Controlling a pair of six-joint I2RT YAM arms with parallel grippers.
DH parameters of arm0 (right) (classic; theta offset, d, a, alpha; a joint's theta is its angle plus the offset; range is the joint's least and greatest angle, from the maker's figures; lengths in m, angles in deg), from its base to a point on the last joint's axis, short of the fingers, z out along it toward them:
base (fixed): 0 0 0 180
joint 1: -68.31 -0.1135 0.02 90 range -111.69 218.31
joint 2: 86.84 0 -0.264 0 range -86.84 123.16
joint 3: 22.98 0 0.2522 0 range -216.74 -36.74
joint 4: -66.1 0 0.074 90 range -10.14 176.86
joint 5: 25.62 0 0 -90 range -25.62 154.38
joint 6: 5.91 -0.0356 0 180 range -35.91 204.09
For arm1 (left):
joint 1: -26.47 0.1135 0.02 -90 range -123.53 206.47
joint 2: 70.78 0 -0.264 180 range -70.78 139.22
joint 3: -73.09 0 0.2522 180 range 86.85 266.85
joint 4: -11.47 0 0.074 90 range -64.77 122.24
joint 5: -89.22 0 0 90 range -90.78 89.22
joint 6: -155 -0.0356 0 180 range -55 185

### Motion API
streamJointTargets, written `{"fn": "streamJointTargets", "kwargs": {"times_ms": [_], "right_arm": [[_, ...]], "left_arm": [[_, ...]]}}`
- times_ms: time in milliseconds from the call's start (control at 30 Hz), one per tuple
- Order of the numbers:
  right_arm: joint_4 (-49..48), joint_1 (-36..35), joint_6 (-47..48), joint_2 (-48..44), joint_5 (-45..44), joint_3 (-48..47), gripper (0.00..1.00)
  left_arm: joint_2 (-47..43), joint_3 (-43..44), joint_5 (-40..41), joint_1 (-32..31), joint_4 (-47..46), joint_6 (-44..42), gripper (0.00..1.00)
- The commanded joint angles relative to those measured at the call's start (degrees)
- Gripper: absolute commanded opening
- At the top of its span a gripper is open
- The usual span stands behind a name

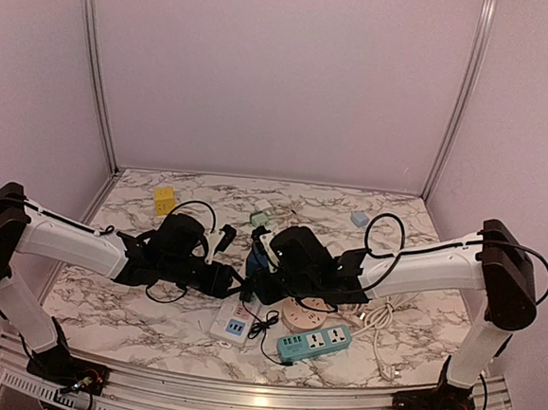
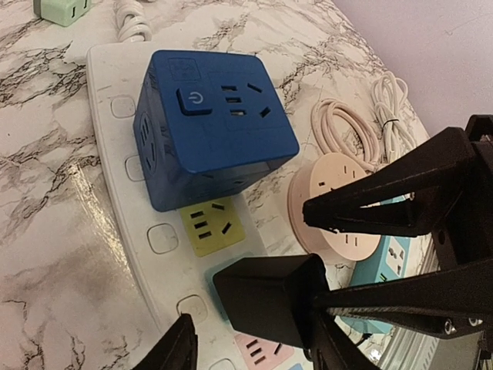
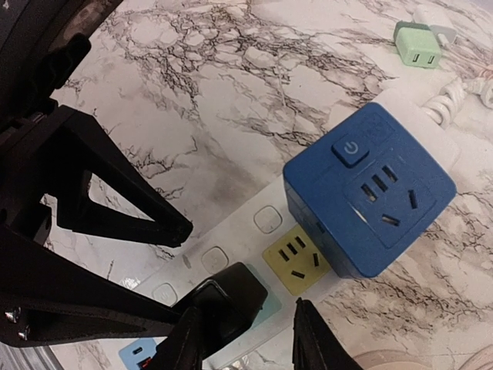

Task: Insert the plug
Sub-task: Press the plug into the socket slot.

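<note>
A black plug (image 2: 266, 297) sits on the teal socket of the white power strip (image 2: 108, 139), between its yellow socket (image 2: 209, 226) and its pink one. My left gripper (image 2: 254, 343) is open: its right finger touches the plug and its left finger stands clear. My right gripper (image 3: 246, 339) is open too, with the plug (image 3: 231, 304) against its left finger and its right finger apart from it. Both grippers (image 1: 235, 283) (image 1: 253, 287) meet over the strip (image 1: 230, 323) in the top view, where the plug is hidden.
A blue cube adapter (image 2: 212, 123) is plugged into the strip's far end. A pink round socket (image 2: 339, 193), a teal strip (image 1: 313, 342) and coiled white cable (image 2: 347, 127) lie to the right. A green adapter (image 3: 418, 45), a yellow cube (image 1: 164, 199) and a light-blue adapter (image 1: 359, 217) lie farther back.
</note>
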Motion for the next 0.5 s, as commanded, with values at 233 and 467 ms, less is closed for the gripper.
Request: {"fn": "streamJointTargets", "kwargs": {"times_ms": [233,467], "right_arm": [[1.2,-0.3,-0.3,3.4,-0.5,-1.6,0.36],[2.3,-0.9,0.4,3.7,-0.9,-1.7,0.35]], "left_arm": [[2.7,-0.6,1.1,0.4,0.1,0.0,0.48],[3.0,-1.4,1.1,0.5,-0.2,0.2,0.46]]}}
